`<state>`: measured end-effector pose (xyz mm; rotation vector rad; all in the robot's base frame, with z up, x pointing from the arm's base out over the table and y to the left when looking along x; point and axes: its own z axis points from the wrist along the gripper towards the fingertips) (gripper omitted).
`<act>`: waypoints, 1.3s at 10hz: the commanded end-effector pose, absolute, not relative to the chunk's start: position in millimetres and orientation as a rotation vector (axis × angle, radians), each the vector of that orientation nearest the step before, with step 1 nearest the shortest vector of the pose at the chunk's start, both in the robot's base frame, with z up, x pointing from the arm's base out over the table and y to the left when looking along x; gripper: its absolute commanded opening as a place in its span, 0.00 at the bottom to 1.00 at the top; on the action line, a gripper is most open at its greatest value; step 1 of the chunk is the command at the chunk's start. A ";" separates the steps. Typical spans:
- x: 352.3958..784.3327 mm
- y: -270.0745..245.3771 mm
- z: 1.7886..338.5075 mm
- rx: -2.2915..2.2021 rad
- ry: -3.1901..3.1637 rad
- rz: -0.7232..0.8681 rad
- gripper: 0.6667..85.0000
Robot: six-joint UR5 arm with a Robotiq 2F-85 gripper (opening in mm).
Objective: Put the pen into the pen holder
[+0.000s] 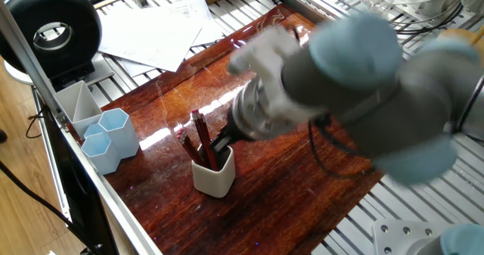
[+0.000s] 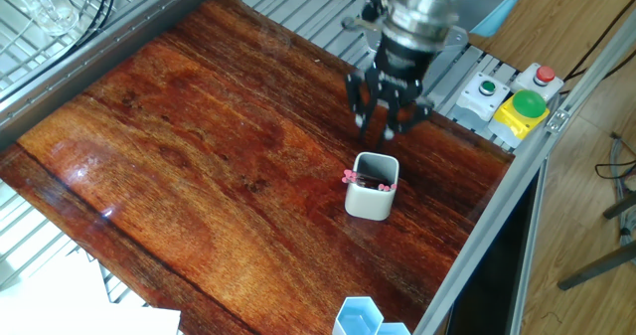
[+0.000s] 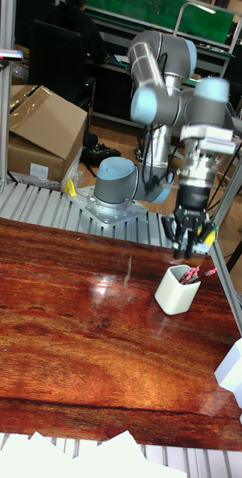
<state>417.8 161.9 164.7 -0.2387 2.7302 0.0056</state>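
I see the hand [image 2: 386,122] open and empty above the pen holder [image 2: 372,187] near the counter's [image 2: 199,126] edge | pens [image 1: 201,136] inside | next: retreat clear.

off-white pen holder [image 2: 372,198], dark red pens [image 1: 202,140], reddish-brown streaked table [image 2: 199,146]

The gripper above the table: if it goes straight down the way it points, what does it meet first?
Probably the pen holder with its red pens; the gripper hangs nearly above it, fingers down and empty. Motion blur leaves the exact line unclear.
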 end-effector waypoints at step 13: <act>424.6 121.2 166.2 0.021 3.015 0.093 0.00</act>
